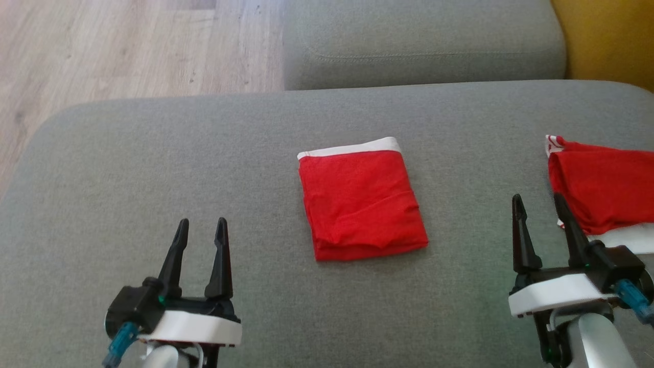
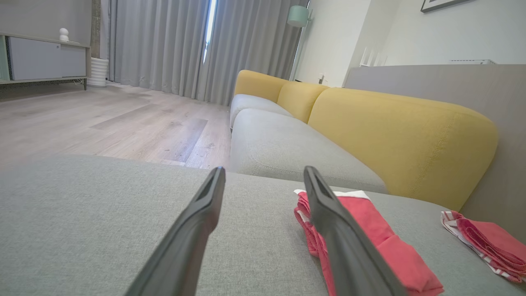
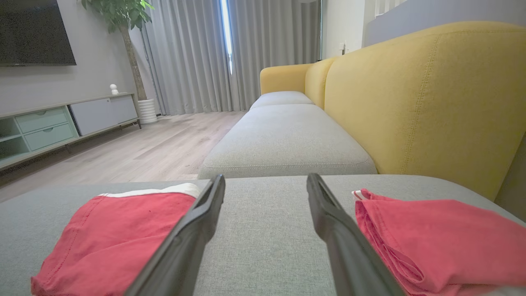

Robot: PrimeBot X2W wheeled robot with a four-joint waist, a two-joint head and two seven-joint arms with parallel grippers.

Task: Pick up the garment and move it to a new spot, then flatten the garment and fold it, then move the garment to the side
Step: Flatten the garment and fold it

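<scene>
Your folded garment [image 1: 361, 202] is lying mid-frame; left gripper [image 1: 202, 221], lower left, and right gripper [image 1: 537, 196], lower right, are standing wide, empty.

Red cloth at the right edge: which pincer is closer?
Right. The right pincer is just beside the edge cloth, on its left; the left pincer is far off, beyond the middle cloth.
</scene>
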